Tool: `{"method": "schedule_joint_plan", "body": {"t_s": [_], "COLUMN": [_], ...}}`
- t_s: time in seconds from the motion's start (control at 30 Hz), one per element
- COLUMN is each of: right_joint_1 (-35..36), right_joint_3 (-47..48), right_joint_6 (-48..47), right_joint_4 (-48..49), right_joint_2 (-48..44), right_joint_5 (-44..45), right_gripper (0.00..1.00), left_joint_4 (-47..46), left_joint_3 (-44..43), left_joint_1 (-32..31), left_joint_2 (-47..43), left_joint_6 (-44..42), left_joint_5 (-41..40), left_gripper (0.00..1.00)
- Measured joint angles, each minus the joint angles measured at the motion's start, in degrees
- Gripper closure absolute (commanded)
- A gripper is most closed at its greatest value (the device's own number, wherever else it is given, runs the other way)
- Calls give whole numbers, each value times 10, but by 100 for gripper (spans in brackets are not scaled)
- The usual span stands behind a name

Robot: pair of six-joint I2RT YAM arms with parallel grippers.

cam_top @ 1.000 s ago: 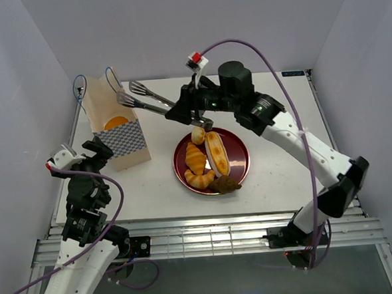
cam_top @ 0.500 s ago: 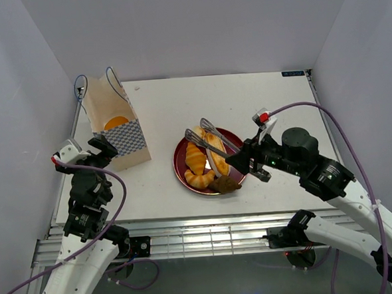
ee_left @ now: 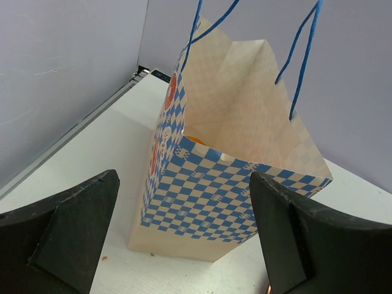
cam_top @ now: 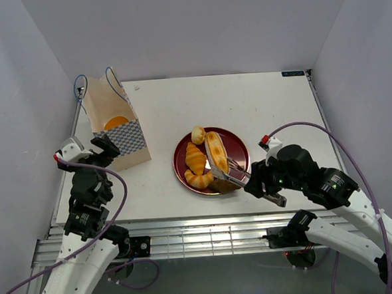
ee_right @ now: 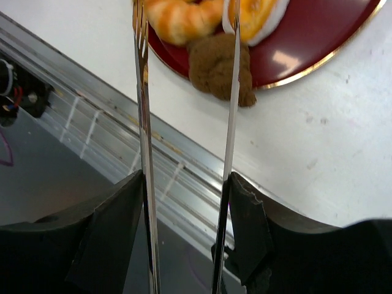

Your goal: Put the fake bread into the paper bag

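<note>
Right gripper [ee_right: 184,211] clamps silver metal tongs [ee_right: 233,92], tips spread over the dark brown toy bread [ee_right: 217,67] on the dark red plate [cam_top: 240,152], presumably to grab; left gripper [ee_left: 184,239] gapes empty beside the blue-checkered paper bag [ee_left: 245,122].

White rectangular table [cam_top: 267,109] carrying a tall cream-tan paper bag [cam_top: 115,135] with blue-checkered lower band, upright at left, and a dark red round plate [cam_top: 240,148] near centre, well apart.
</note>
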State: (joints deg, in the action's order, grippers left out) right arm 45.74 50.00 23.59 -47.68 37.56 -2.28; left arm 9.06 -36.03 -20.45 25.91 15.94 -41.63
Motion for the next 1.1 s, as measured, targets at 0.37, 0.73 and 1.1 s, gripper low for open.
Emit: {"method": "schedule_joint_plan", "body": {"t_s": [0.37,0.73,1.1], "right_joint_1": [0,0,0], "right_joint_3": [-8,-12,-28], "right_joint_6": [19,12,2], "right_joint_4": [-105,-123,-123], "right_joint_2": [-24,-33,-41], "right_joint_5": [10,7,32], "right_gripper": [37,36,37], "left_joint_4": [0,2,4], "left_joint_3": [0,0,0], "left_joint_1": [0,0,0], "left_joint_2": [3,3,7], "left_joint_6": [0,0,1], "left_joint_5": [19,30,38], "left_gripper": [2,2,2]}}
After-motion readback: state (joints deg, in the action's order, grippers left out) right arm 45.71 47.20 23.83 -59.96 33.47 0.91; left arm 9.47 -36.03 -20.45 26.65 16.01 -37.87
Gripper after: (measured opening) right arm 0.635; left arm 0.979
